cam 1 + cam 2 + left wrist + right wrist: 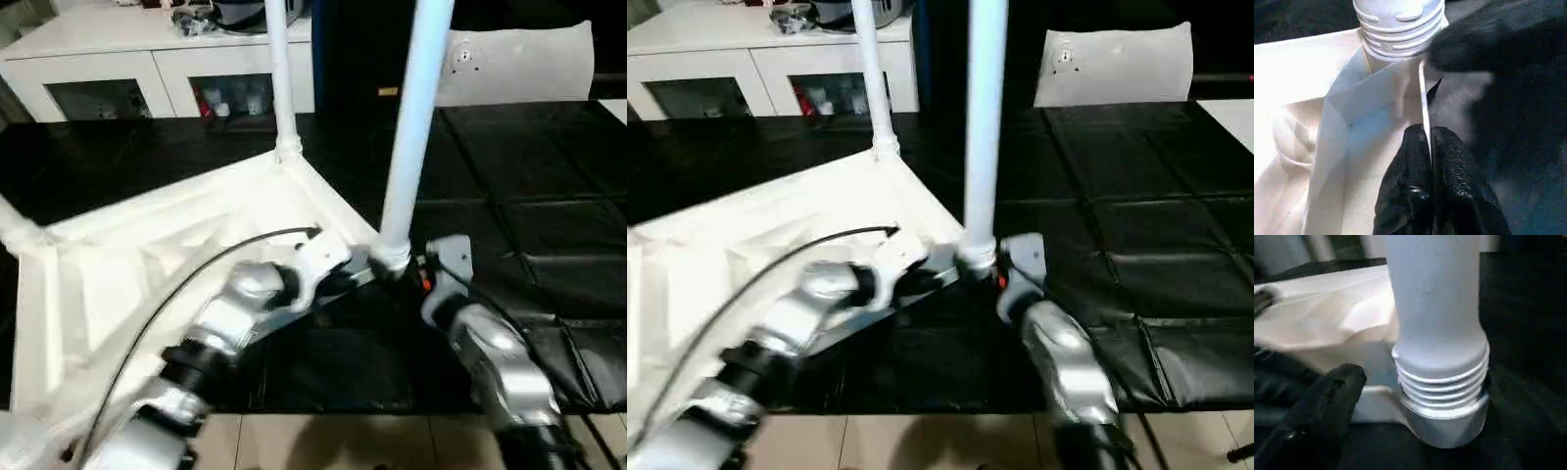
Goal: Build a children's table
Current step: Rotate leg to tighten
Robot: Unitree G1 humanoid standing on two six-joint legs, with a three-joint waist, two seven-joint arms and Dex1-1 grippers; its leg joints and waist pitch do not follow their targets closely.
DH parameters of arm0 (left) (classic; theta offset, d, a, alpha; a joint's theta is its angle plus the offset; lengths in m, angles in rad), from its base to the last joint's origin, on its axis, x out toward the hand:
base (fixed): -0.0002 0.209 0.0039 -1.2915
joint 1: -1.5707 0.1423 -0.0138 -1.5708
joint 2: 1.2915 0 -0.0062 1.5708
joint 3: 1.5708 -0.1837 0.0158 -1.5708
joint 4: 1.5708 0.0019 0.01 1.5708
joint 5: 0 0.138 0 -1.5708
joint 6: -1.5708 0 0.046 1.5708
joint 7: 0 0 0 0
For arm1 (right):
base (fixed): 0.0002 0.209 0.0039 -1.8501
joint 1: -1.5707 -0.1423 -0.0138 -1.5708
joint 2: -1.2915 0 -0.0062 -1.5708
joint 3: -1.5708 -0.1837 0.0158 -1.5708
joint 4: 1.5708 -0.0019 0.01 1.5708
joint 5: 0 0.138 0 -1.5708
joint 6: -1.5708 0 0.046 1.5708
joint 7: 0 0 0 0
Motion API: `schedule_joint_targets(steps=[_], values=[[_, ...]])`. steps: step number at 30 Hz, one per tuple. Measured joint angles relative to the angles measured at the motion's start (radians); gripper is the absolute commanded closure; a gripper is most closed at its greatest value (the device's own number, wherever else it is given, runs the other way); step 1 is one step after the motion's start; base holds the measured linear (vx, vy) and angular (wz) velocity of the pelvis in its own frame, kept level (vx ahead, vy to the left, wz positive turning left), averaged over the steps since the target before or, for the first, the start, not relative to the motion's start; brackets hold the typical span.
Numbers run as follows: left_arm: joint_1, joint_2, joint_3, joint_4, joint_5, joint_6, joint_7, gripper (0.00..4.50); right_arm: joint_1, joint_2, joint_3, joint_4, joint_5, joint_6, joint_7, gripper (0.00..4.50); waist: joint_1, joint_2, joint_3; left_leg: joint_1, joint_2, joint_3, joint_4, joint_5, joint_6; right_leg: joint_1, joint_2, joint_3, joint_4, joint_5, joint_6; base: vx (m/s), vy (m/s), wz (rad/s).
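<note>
At desk's near edge | left hand [1429, 147] pinched tabletop [196, 235] rim | right hand [1400, 396] spread beside leg [411, 137], holding nothing | advice: regrip low, twist threads fully home.

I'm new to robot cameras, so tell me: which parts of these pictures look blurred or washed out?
Left eye view: the silver left forearm is smeared. Left wrist view: the tabletop glares to blank white, and the dark shape beside the leg's threads is soft. Right wrist view: the near black finger is soft.

My big black work table [549, 176] holds white tabletop [167, 255] lying upside down, legs sticking up. White pillow-like thing [519, 64] sits at far edge.
</note>
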Motion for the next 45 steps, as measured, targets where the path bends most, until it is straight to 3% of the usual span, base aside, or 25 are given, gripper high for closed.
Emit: schedule_joint_targets(steps=[4, 14, 23, 29, 36, 45], values=[[0.011, 0.098, -0.018, 0.006, -0.023, -0.095, -0.157, 4.50, -0.004, -0.096, 0.006, -0.037, 0.046, 0.000, 0.157, 0.06, 0.009, -0.002, 0.001, 0.000, 0.000, 0.000, 0.001, 0.000, 0.000, 0.001, 0.000, 0.000, 0.000, 0.000, 0.000, 0.000, 0.000, 0.00], [-0.021, 0.216, -0.060, 0.080, -0.062, -0.265, -0.446, 4.50, -0.088, -0.304, 0.141, -0.044, 0.079, 0.026, 0.584, 0.06, 0.048, -0.008, 0.002, 0.002, 0.000, 0.001, 0.001, 0.000, 0.000, 0.001, -0.001, 0.001, 0.003, -0.001, 0.000, 0.000, 0.000, 0.00], [-0.046, 0.239, -0.097, 0.092, -0.058, -0.344, -0.553, 4.50, -0.177, -0.308, 0.230, 0.053, 0.051, -0.007, 0.708, 0.79, 0.076, -0.028, 0.002, 0.004, 0.000, 0.003, 0.001, 0.000, 0.000, 0.000, -0.002, 0.002, 0.004, -0.002, 0.000, 0.000, 0.000, 0.00], [-0.057, 0.232, -0.106, 0.110, -0.057, -0.371, -0.563, 4.50, -0.190, -0.284, 0.272, 0.083, 0.038, -0.032, 0.736, 1.34, 0.090, -0.035, 0.003, 0.005, 0.000, 0.003, 0.002, 0.000, 0.000, 0.000, -0.002, 0.002, 0.005, -0.002, 0.000, 0.000, 0.000, 0.00], [-0.066, 0.231, -0.109, 0.123, -0.053, -0.383, -0.571, 4.50, -0.204, -0.283, 0.282, 0.104, 0.030, -0.040, 0.748, 1.76, 0.091, -0.045, 0.002, 0.005, 0.000, 0.004, 0.002, 0.000, 0.000, 0.001, -0.003, 0.002, 0.005, -0.002, -0.001, 0.000, 0.000, 0.00], [-0.062, 0.218, -0.093, 0.121, -0.065, -0.343, -0.566, 4.50, -0.183, -0.276, 0.265, 0.089, 0.046, 0.001, 0.736, 1.83, 0.096, -0.046, 0.001, 0.005, 0.000, 0.004, 0.002, 0.000, 0.000, 0.001, -0.003, 0.002, 0.006, -0.001, -0.002, 0.000, 0.000, 0.00]])
